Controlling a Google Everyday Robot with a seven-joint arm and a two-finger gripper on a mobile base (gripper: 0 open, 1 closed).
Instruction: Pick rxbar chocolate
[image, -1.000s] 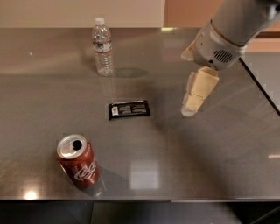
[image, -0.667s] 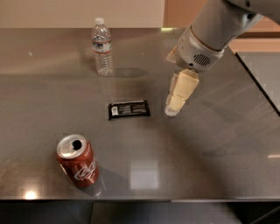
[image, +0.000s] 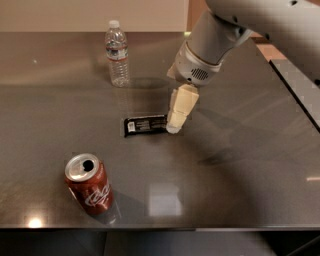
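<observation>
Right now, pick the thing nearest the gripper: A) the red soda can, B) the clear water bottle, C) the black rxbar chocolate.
C: the gripper hangs at one end of the rxbar chocolate, while the soda can and the water bottle stand well away.

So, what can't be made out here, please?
Camera view: the cream hand sits over the right end of the flat black wrapper bar, hiding that end and any contact.
Camera view: the bar's white text is too small to read.
Camera view: the top edge cuts off the white arm.
</observation>
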